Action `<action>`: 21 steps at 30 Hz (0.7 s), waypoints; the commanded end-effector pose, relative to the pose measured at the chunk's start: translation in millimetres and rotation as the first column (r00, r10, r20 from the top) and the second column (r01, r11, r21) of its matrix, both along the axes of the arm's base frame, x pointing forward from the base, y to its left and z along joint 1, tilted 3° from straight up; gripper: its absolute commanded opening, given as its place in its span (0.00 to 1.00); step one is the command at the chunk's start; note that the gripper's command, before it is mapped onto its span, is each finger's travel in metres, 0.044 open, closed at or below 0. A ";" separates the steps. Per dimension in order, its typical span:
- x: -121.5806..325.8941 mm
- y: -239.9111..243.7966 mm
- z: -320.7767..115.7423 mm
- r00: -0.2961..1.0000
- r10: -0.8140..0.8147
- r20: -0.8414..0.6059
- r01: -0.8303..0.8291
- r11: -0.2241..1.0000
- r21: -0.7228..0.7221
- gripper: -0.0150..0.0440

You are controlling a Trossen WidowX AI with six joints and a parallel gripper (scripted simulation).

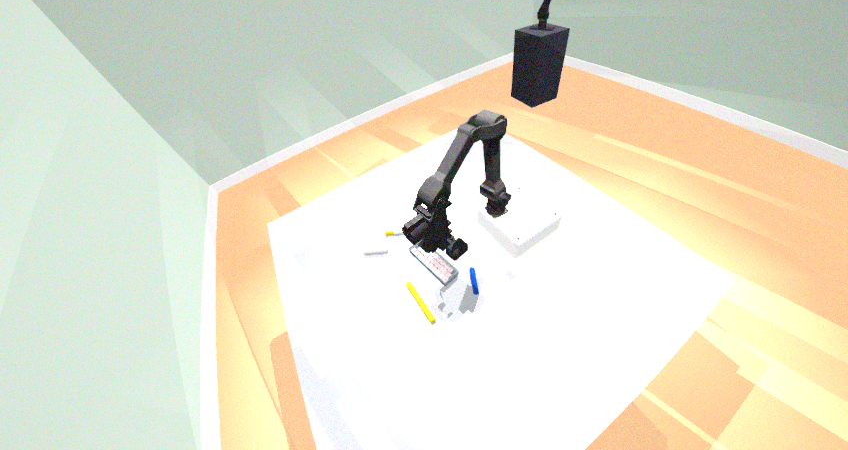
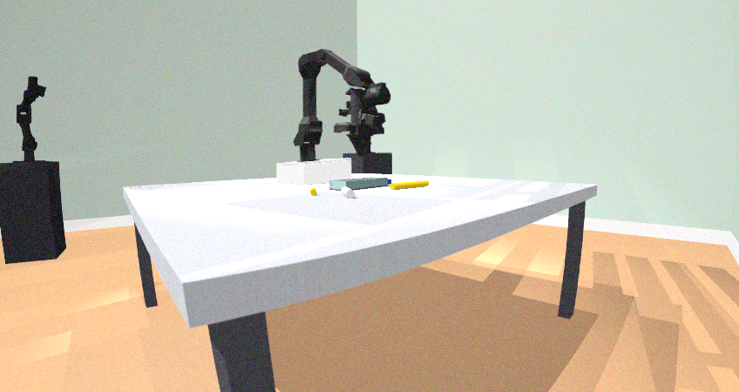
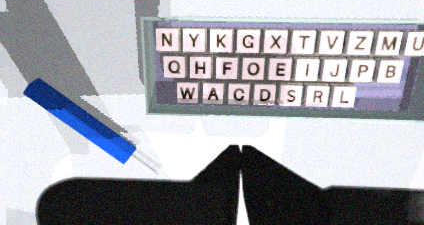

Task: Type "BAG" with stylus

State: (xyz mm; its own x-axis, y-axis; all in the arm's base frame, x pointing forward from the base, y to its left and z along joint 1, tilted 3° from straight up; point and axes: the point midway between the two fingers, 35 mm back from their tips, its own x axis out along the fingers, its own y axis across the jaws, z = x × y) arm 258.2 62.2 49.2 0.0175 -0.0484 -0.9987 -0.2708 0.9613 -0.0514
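Observation:
The keyboard (image 1: 433, 264) (image 2: 362, 183) (image 3: 210, 109) is a grey-green tray of pale lettered keys. The wrist view shows the keys B (image 3: 390, 72), A (image 3: 213, 93) and G (image 3: 248, 41). A blue rod (image 1: 473, 281) (image 2: 389, 181) (image 3: 85, 122) with a thin pale tip, which looks like the stylus, lies on the desk beside the keyboard's N-key end. My gripper (image 1: 429, 248) (image 2: 361, 152) (image 3: 239, 154) is shut with nothing between its fingertips. It hangs above the desk. In the wrist view its tips appear below the bottom key row, right of the blue rod.
A yellow rod (image 1: 420, 303) (image 2: 410, 185) lies on the keyboard's far side from the arm base. A white rod (image 1: 376, 252) (image 2: 348, 192) and a yellow-ended piece (image 1: 389, 232) (image 2: 313, 192) lie near its other end. The arm stands on a white block (image 1: 517, 237) (image 2: 290, 172).

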 end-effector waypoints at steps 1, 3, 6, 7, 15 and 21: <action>0.0 0.0 0.0 1.000 0.000 0.000 0.000 1.000 0.000 0.25; 0.0 0.0 0.0 1.000 0.000 0.000 0.000 1.000 0.000 0.25; -0.1 0.7 -0.2 1.000 -0.013 -0.002 0.013 1.000 -0.001 0.39; -0.6 2.7 -0.9 0.999 -0.052 -0.007 0.052 0.999 -0.006 0.43; -9.7 34.1 -11.5 0.786 -0.618 0.000 0.613 0.780 -0.127 0.51; -19.5 57.4 -19.7 0.433 -0.891 0.134 0.894 0.406 -0.191 0.51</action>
